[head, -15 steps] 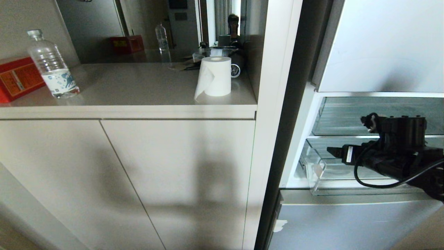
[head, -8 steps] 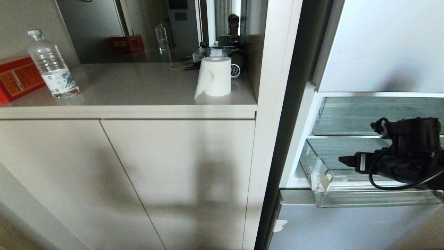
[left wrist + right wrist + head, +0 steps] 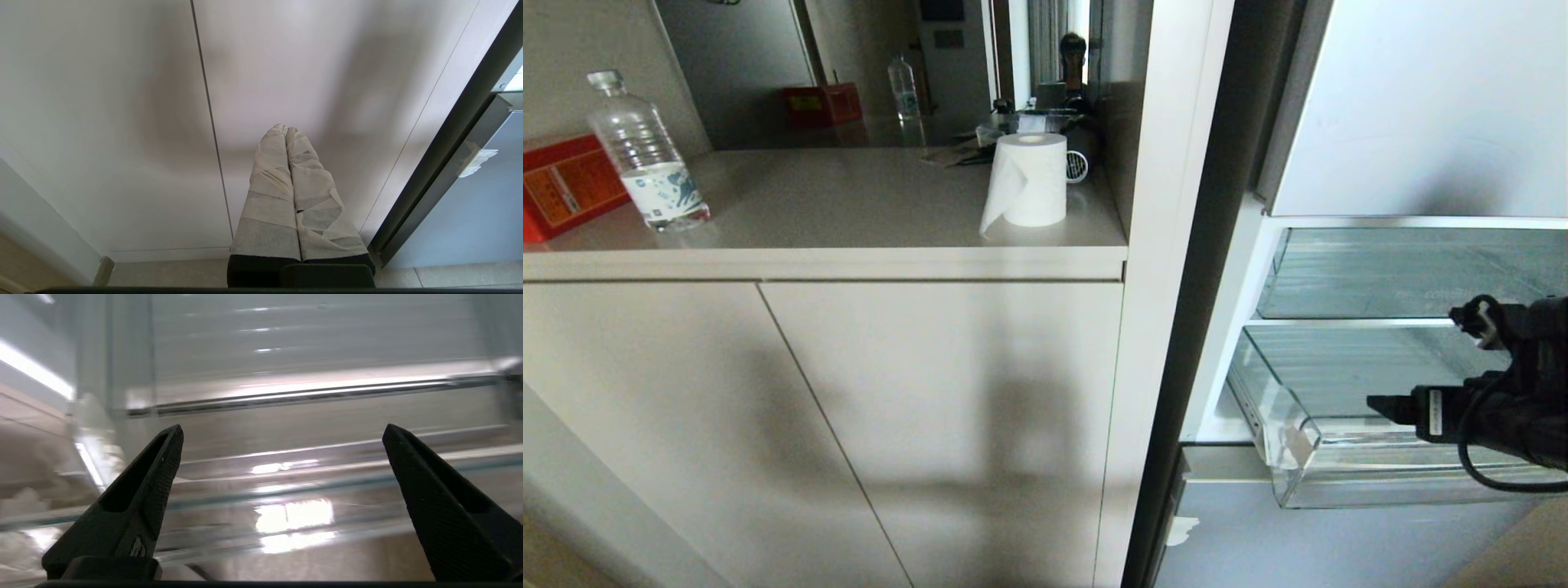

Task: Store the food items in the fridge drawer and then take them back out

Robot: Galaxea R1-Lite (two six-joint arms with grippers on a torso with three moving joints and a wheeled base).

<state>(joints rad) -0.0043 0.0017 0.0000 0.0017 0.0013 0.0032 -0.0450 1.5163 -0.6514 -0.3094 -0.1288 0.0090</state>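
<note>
The fridge drawer (image 3: 1286,396), clear plastic with a ribbed floor and a thick front lip, stands pulled out of the open fridge at the right. Nothing lies in the part of it that shows. My right gripper (image 3: 1401,407) hangs just over that front lip, black and pointing left. In the right wrist view my right gripper (image 3: 282,430) is open wide, with only the drawer's clear lip (image 3: 286,486) beyond its fingers. My left gripper (image 3: 286,130) is shut, its taped fingers pressed together, low in front of the cabinet doors. The food items are out of view.
A counter (image 3: 849,220) on the left carries a water bottle (image 3: 645,155), a red box (image 3: 560,184) and a paper roll (image 3: 1029,180). Above the drawer sits another clear bin (image 3: 1388,273). Frosted fridge panels lie above (image 3: 1421,106) and below (image 3: 1339,547).
The drawer has slid outward, toward me. My right gripper has moved with it, to the right and lower in the head view, its jaws staying open. The left arm has kept still.
</note>
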